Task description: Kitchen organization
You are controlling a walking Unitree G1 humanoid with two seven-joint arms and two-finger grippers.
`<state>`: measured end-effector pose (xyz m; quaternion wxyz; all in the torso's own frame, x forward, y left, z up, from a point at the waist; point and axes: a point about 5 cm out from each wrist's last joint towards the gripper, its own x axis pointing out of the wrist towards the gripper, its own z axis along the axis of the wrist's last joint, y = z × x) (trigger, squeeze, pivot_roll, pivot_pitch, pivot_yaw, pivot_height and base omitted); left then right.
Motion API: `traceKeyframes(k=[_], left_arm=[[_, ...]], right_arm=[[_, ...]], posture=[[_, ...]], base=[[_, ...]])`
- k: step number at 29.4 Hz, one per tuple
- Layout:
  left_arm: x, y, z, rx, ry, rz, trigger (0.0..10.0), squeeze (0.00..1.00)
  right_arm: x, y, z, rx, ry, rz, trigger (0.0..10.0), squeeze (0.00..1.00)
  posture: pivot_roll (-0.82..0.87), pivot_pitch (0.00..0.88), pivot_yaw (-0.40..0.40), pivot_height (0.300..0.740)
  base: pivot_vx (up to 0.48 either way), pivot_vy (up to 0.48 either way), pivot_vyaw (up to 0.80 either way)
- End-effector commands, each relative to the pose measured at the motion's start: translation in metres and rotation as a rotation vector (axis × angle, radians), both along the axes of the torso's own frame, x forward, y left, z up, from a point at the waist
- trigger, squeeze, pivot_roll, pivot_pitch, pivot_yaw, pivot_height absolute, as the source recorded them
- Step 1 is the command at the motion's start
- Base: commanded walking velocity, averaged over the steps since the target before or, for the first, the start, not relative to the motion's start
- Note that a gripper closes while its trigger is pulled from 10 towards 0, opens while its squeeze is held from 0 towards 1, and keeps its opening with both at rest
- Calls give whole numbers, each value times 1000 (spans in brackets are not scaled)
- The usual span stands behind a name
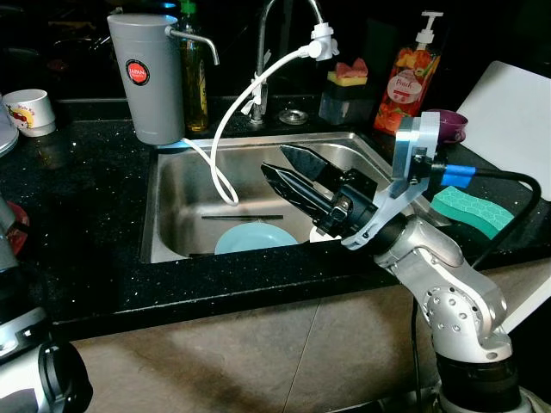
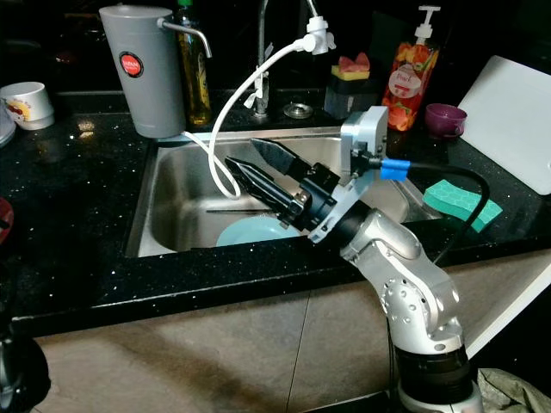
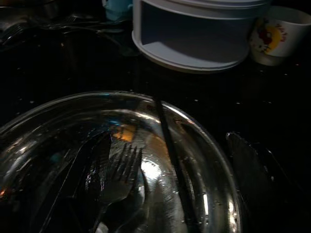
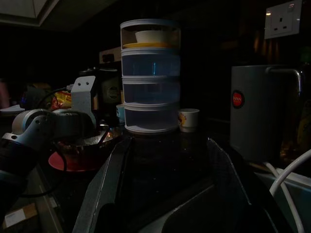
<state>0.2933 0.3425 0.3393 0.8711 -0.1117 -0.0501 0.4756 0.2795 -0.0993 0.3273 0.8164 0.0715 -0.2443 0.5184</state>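
Right gripper (image 1: 288,172) hangs over the sink (image 1: 172,172), fingers (image 1: 301,161) spread apart and empty, aimed toward the sink's far-left side. Nothing held.

Still inside the sink: a light blue plate (image 1: 255,237) at the near wall, with a dark thin utensil (image 1: 241,217) just behind it, likely a chopstick or knife, too thin to be sure. A white hose (image 1: 225,129) loops from the tap down into the sink.

Around the sink on the black desk (image 1: 86,215): grey water filter jug (image 1: 146,77) at its far-left corner, soap bottle (image 1: 410,77) and purple cup (image 1: 449,123) behind its right side, green sponge (image 1: 467,209) and white cutting board (image 1: 515,112) to its right, white mug (image 1: 28,110) well left.

Left wrist view: a steel bowl (image 3: 204,165) with a fork (image 3: 116,174) and a dark stick in it, stacked container (image 3: 194,34) behind; left gripper's finger state, cannot tell.

Progress judgement: early to middle. Sink items not yet lifted out; the plate and utensil remain to be picked, and the desk items look unsorted.
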Motion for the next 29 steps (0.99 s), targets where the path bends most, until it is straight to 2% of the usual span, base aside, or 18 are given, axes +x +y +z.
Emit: traceKeyframes(k=[1, 6, 10, 12, 13, 14, 15, 16, 17, 18, 29], left_arm=[[-3, 1, -3, -38, -3, 12, 10000, 0], [0, 2, -17, -198, -32, -8, 10000, 0], [2, 3, -20, -264, -53, -34, 10000, 0], [3, 3, -20, -271, -56, -38, 10000, 0], [3, 4, -20, -275, -59, -39, 8706, 0], [3, 5, -19, -272, -59, -37, 4314, 0], [3, 6, -18, -270, -60, -34, 2667, 0], [3, 6, -18, -270, -60, -34, 2667, 0], [2, 8, -18, -270, -61, -30, 2078, 0], [2, 8, -17, -276, -65, -27, 0, 0], [1, 12, -18, -293, -80, -18, 0, 0]], right_arm=[[-5, 2, 0, 0, -5, 22, 10000, 0], [-5, 3, 0, 7, -2, 20, 10000, 0], [-5, 3, 1, 5, -3, 19, 10000, 0], [-5, 3, 1, 4, -3, 19, 10000, 0], [-5, 4, 1, 4, -3, 18, 10000, 0], [-6, 4, 1, 4, -3, 19, 10000, 0], [-6, 4, 1, 4, -2, 19, 10000, 0], [-6, 4, 1, 4, -2, 19, 10000, 0], [-6, 4, 1, 5, -2, 19, 10000, 0], [-6, 4, 1, 6, -1, 18, 10000, 0], [-6, 4, 1, 9, -1, 16, 10000, 0]], posture=[[112, 168, -38, 740], [109, 173, -41, 740], [109, 173, -41, 740], [109, 173, -41, 740], [109, 173, -41, 740], [107, 176, -42, 740], [107, 176, -42, 740], [107, 176, -42, 740], [107, 176, -42, 740], [107, 176, -42, 740], [108, 176, -44, 740]], base=[[0, 0, 0], [0, 0, 0], [0, 0, 0], [0, 0, 0], [0, 0, 0], [0, 0, 0], [0, 0, 0], [0, 0, 0], [0, 0, 0], [0, 0, 0], [0, 0, 0]])
